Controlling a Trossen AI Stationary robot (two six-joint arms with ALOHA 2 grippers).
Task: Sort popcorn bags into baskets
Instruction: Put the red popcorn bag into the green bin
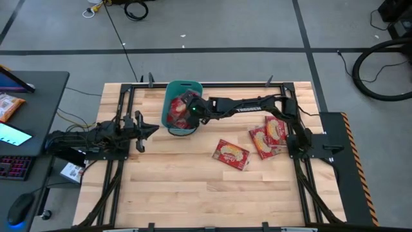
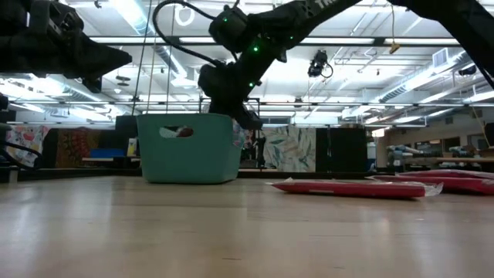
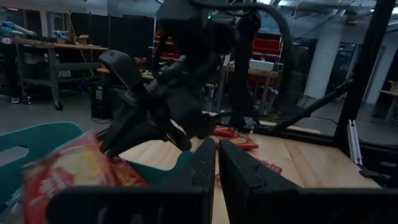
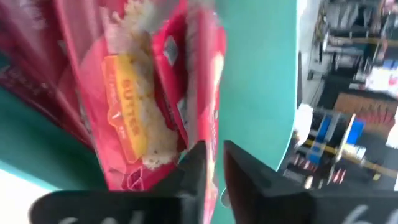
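Observation:
The teal basket [image 1: 174, 90] stands near the table's far edge and holds several red popcorn bags [image 1: 175, 111]. My right gripper [image 1: 191, 111] reaches in over the basket's right part and is opening on a red bag with a yellow butter picture [image 4: 134, 118]. In the low view it hangs at the basket's right rim [image 2: 231, 117]. Three more bags lie flat on the table's right half [image 1: 232, 153] [image 1: 261, 142] [image 1: 277, 129]. My left gripper [image 1: 148, 129] waits shut, left of the basket, over the table. My right gripper parts its two fingers around the popcorn bag's thin edge [image 4: 211, 134], coming from above and from the table's right. The bag stands on edge inside the basket, before the teal wall [image 4: 261, 93], among other bags. How far back it reaches does not show.
A dark metal frame runs round the wooden table top [image 1: 193, 193]. Bare wood lies in the near half. A side desk with a keyboard and an orange packet [image 1: 9, 106] stands beyond the left edge. The right arm's links [image 1: 244, 106] span from the basket toward the right edge.

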